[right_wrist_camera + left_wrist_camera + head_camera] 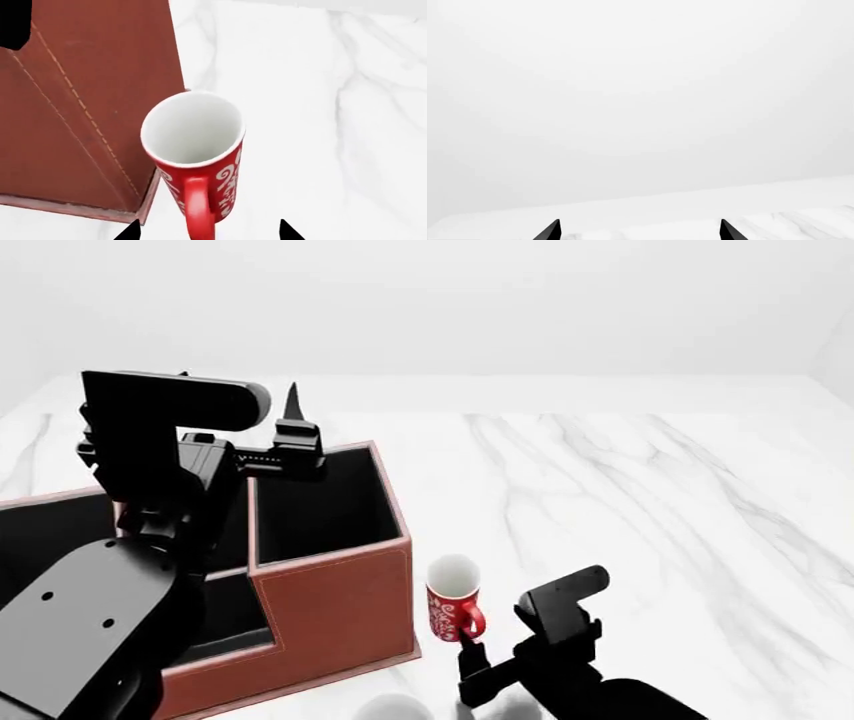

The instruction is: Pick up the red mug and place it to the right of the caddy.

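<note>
Right gripper: the right gripper (207, 231) sits at the bottom edge of the right wrist view, its two black fingertips spread wide with the handle of the mug between them; nothing is pinched.
Left gripper: the left gripper (639, 231) has its tips apart and empty, facing blank white background and a strip of counter; in the head view it hangs in the upper left of the frame, above the caddy.
Red mug: the small red cylindrical mug with a white swirl pattern and white inside (454, 600) stands upright on the white marbled counter (641, 500), lower centre of the head view, handle turned toward the right gripper.
Caddy: the large reddish-brown leather-look organiser box with black-lined compartments (334, 600) fills the lower left; the mug stands just beside its right front corner, touching or nearly so.
Risk: a grip on the thin handle alone could let the mug swing or slip; the nearby caddy wall could catch a finger or get nudged; a push instead of a grasp could tip the mug.
Writing: none readable; the mug shows only swirls, and the caddy only pale stitching.
</note>
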{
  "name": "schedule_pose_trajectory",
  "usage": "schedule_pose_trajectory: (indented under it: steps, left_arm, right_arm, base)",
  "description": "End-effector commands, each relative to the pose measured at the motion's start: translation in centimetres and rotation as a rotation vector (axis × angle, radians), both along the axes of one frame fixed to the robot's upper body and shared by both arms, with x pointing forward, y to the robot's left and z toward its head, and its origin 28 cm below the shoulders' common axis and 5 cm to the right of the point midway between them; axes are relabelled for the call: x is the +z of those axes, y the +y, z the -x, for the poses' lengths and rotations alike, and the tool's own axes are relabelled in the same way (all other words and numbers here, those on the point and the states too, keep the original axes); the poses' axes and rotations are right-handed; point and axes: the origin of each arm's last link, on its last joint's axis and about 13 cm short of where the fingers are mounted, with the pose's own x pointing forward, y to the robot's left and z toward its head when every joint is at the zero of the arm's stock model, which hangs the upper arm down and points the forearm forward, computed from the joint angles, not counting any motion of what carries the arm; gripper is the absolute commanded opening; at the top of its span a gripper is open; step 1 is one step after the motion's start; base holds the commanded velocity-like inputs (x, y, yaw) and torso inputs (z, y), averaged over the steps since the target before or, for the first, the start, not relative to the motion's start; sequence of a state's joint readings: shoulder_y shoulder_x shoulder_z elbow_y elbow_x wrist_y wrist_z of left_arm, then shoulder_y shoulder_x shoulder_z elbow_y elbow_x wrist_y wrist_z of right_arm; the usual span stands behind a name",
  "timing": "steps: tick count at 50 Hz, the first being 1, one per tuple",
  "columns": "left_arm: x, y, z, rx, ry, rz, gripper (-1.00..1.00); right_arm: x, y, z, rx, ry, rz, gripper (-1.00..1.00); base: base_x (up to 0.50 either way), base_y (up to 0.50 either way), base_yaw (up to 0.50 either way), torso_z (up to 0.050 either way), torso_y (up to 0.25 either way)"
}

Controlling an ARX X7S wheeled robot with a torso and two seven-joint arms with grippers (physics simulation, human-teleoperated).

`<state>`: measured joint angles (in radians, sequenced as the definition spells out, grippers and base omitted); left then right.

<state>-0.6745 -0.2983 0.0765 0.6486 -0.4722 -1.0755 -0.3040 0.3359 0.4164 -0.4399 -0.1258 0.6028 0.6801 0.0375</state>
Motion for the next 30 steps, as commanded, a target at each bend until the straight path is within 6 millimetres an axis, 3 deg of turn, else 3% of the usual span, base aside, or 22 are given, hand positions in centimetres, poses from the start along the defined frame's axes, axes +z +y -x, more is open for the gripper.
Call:
schedule_pose_trajectory:
  steps: [1, 7, 16, 23, 30]
  left_arm:
    - [0.0, 0.0, 0.0, 0.003, 0.0, 0.002, 1.0]
    - [-0.1, 0.0, 0.0, 0.002, 0.001, 0.002, 1.0]
    - [-0.1, 0.0, 0.0, 0.002, 0.001, 0.001, 1.0]
    - [-0.1, 0.0, -0.1, 0.003, 0.001, 0.003, 1.0]
    - [0.0, 0.0, 0.0, 0.002, -0.002, 0.003, 1.0]
  right_arm:
    - [4.3, -1.3, 4.5, 0.019, -0.06, -0.015, 1.0]
    - [7.7, -2.9, 6.7, -0.019, -0.172, -0.02, 1.0]
    - [10.3, -4.5, 7.1, -0.122, -0.324, -0.017, 1.0]
    - [12.9, -5.5, 7.1, -0.241, -0.518, -0.157, 1.0]
    - [16.0, -5.8, 7.6, -0.386, -0.835, -0.326, 1.0]
  base:
    - [0.0, 0.0, 0.0, 0.0, 0.0]
    - [0.0, 0.0, 0.0, 0.0, 0.0]
    - [0.0, 0.0, 0.0, 0.0, 0.0]
    - [0.0, 0.0, 0.0, 0.0, 0.0]
    - [0.0, 0.0, 0.0, 0.0, 0.0]
